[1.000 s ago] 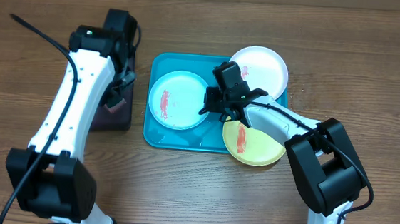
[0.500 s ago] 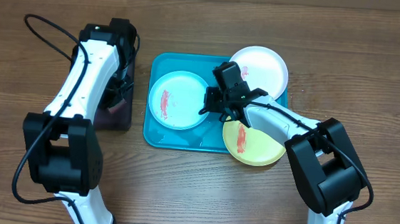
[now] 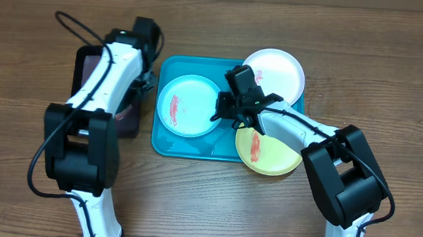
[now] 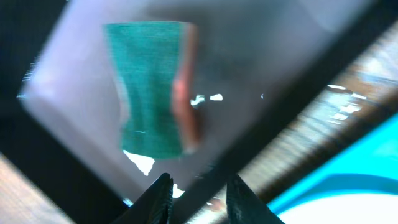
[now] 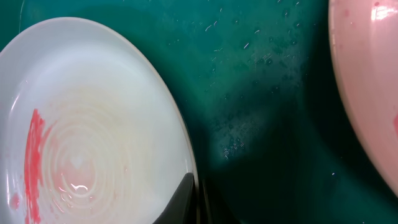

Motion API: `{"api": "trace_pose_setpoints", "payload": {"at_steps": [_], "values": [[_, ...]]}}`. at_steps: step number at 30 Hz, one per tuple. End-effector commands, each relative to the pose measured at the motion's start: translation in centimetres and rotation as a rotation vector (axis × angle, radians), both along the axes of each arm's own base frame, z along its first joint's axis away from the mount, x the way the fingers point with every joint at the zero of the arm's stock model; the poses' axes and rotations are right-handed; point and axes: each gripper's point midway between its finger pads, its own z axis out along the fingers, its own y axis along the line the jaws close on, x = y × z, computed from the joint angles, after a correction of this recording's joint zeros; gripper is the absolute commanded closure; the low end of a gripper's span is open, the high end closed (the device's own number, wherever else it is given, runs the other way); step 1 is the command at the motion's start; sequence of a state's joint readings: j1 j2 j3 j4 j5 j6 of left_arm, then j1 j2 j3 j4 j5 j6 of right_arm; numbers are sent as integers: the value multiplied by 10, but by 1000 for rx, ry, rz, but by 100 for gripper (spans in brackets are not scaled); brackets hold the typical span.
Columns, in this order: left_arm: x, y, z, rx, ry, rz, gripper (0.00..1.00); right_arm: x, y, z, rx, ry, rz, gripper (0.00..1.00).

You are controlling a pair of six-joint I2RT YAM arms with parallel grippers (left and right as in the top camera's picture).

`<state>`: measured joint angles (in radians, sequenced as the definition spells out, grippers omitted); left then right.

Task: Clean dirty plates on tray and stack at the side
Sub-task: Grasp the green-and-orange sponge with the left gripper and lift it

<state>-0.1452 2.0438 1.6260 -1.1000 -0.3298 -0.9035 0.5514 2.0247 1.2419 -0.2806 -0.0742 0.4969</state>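
Note:
The turquoise tray (image 3: 166, 141) lies mid-table. A light blue plate (image 3: 186, 105) with a red smear lies in it. A white plate (image 3: 275, 74) rests on the tray's back right corner. A yellow-green plate (image 3: 269, 149) with a red smear overlaps the front right rim. My right gripper (image 3: 224, 108) is shut on the light blue plate's right rim; in the right wrist view the jaws (image 5: 196, 196) pinch that plate (image 5: 93, 143). My left gripper (image 3: 145, 83) hovers between the black tray and the turquoise tray, open and empty, as its jaws (image 4: 199, 199) show.
A black tray (image 3: 78, 78) stands left of the turquoise tray. A green sponge (image 4: 152, 96) with a reddish side lies in it. The turquoise tray's wet floor (image 5: 267, 124) shows beside the held plate, and another plate's edge (image 5: 367, 93) shows at the right.
My left arm has swung right, and its gripper has moved from over the black tray toward the turquoise tray's left edge. The right arm and the plates have not moved.

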Motion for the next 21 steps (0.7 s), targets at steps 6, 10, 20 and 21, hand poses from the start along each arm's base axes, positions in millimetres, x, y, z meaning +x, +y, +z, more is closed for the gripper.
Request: {"api": "trace_pose_setpoints", "payload": {"at_steps": [6, 10, 20, 21], "values": [[20, -4, -5, 8, -136, 133, 68, 5, 5, 2, 3, -12, 5, 96], [12, 6, -7, 58, -144, 219, 69, 6, 5, 2, 6, -16, 5, 96], [-28, 34, 3, 220, -109, 446, 63, 6, 6, 2, 7, -18, 5, 96], [-28, 34, 3, 220, -107, 446, 62, 6, 6, 2, 7, -17, 5, 96]]}}
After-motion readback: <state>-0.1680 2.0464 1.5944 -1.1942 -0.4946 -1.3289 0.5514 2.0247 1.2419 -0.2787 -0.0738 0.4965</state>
